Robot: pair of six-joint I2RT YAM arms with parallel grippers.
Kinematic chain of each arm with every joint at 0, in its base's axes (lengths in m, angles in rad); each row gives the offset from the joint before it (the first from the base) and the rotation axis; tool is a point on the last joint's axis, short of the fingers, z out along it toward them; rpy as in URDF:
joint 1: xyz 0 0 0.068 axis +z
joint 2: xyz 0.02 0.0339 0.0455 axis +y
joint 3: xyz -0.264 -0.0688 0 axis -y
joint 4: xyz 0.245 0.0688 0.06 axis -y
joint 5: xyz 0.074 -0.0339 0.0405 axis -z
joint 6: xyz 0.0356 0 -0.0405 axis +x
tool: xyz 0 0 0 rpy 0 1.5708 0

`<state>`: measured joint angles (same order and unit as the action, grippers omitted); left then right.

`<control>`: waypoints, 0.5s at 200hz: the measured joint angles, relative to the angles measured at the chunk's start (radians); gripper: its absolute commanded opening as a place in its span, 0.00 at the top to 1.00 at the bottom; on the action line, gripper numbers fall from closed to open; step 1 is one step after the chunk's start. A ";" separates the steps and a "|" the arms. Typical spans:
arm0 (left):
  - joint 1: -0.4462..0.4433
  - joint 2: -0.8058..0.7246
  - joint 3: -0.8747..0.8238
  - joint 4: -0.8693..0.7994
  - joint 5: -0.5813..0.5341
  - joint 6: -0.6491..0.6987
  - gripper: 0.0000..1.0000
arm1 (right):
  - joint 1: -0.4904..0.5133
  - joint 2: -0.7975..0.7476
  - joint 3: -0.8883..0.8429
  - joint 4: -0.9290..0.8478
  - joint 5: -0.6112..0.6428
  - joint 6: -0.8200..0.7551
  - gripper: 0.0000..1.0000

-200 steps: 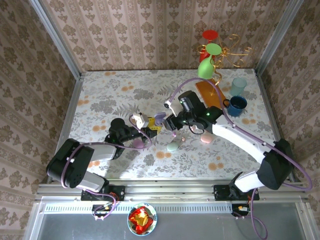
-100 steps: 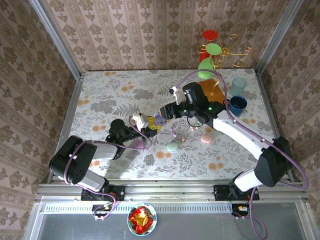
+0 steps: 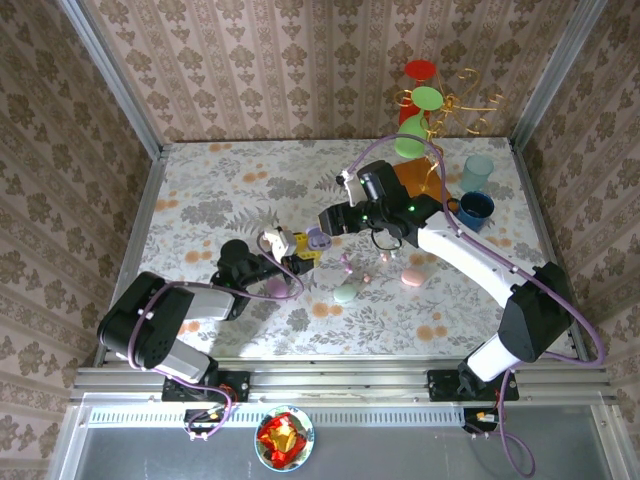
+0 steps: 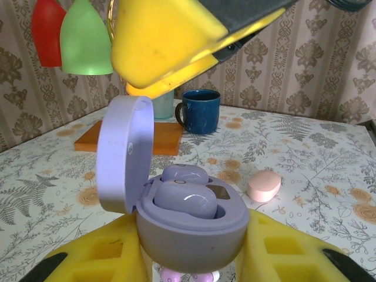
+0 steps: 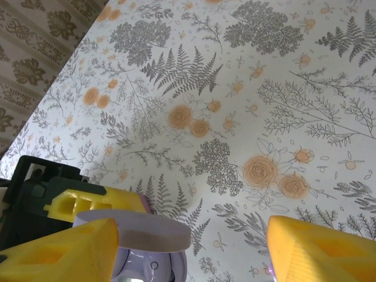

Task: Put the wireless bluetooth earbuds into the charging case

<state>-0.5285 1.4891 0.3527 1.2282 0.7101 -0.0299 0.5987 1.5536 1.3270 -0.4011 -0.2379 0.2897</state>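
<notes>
A lilac charging case (image 4: 194, 235) sits between the yellow pads of my left gripper (image 4: 194, 261), which is shut on it. Its lid (image 4: 125, 154) stands open to the left. Two lilac wireless bluetooth earbuds (image 4: 185, 200) lie side by side in its wells. From above, the case (image 3: 318, 240) is mid-table at the tip of the left gripper (image 3: 303, 258). My right gripper (image 3: 330, 222) hovers just beyond and above it, open with nothing between its fingers. In the right wrist view the right gripper (image 5: 191, 247) straddles the lid's edge (image 5: 135, 230) without touching it.
A pink case (image 3: 411, 278) and a mint case (image 3: 345, 294) lie shut on the table right of the held case, with tiny loose buds (image 3: 365, 280) between them. At the far right are a blue mug (image 3: 474, 211), a pale cup (image 3: 477, 172), an orange board (image 3: 415, 185) and a cup stand (image 3: 425, 95).
My right gripper has opened wide and drawn back, up and away from the case. The left gripper has kept the case still.
</notes>
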 measured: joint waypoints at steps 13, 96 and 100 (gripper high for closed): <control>0.000 -0.010 0.000 -0.002 -0.003 -0.005 0.90 | 0.000 -0.001 -0.003 0.002 -0.004 -0.001 0.31; 0.000 -0.014 0.000 0.000 -0.026 -0.069 0.90 | -0.041 -0.096 -0.134 0.043 -0.077 0.057 0.30; 0.000 -0.015 0.000 0.000 -0.027 -0.073 0.90 | -0.046 -0.100 -0.137 0.049 -0.085 0.068 0.30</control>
<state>-0.5285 1.4738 0.3531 1.2285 0.6834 -0.1028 0.5526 1.4536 1.1900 -0.3523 -0.3233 0.3573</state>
